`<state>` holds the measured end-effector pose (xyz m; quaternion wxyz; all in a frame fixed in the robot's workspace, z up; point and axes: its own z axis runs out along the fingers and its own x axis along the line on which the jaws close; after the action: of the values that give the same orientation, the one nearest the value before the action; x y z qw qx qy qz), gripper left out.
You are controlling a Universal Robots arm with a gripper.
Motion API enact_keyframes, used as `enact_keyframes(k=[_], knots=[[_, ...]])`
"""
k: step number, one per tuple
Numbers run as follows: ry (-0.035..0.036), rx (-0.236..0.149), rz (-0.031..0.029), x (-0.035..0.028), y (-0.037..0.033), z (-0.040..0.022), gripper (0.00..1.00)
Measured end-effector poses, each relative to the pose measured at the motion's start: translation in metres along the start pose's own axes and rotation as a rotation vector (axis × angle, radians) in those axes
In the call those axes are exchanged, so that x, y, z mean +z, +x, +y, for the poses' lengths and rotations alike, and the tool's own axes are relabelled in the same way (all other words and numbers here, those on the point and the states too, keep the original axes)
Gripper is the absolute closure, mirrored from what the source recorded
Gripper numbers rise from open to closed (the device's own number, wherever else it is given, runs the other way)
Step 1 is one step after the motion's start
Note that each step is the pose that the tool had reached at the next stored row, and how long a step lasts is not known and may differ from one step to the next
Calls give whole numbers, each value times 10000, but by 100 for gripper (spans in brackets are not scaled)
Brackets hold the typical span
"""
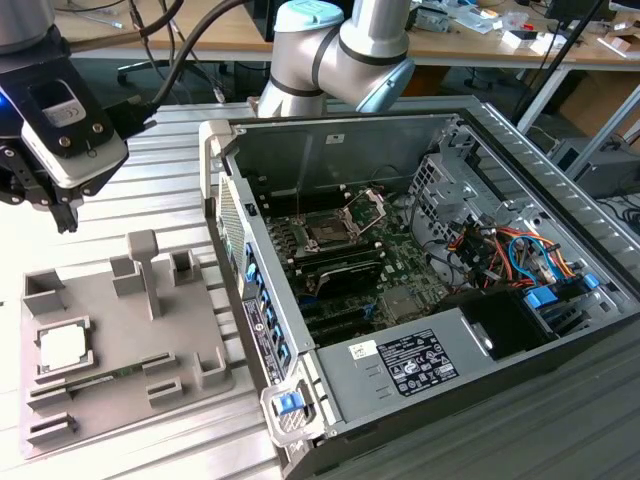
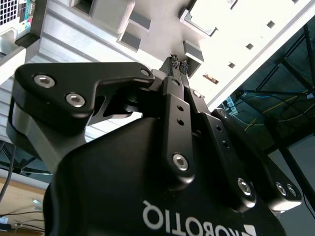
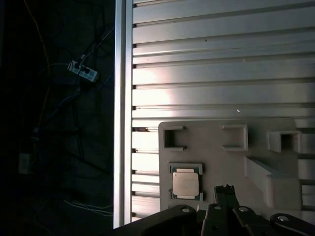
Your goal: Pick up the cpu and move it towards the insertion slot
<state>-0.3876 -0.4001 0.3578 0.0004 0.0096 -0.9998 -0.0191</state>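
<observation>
The cpu (image 1: 62, 345) is a small pale square chip lying flat in a square recess at the near-left of the grey tray (image 1: 190, 325). In the first wrist view the cpu (image 3: 186, 183) lies beside my gripper (image 3: 224, 189), apart from it. My gripper (image 1: 62, 215) hangs well above the table at the exterior view's left, over the tray's far-left corner. In the second wrist view my gripper (image 2: 178, 64) is shut with its fingertips together and nothing between them. The insertion slot (image 1: 326, 233) sits on the green motherboard inside the open computer case, its metal plate (image 1: 366, 208) hinged up.
The open computer case (image 1: 440, 390) lies on its side at the exterior view's right of the tray. A thin green memory stick (image 1: 105, 377) lies on the tray near the cpu. Upright grey posts (image 1: 145, 270) rise from the tray. Ribbed aluminium table (image 3: 221, 59) surrounds it; its edge (image 3: 123, 113) is close by.
</observation>
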Motion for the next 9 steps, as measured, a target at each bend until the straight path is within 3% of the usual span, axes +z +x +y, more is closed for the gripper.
enact_keyframes(k=[9], knots=[[1,0,0,20,1,-1,89]])
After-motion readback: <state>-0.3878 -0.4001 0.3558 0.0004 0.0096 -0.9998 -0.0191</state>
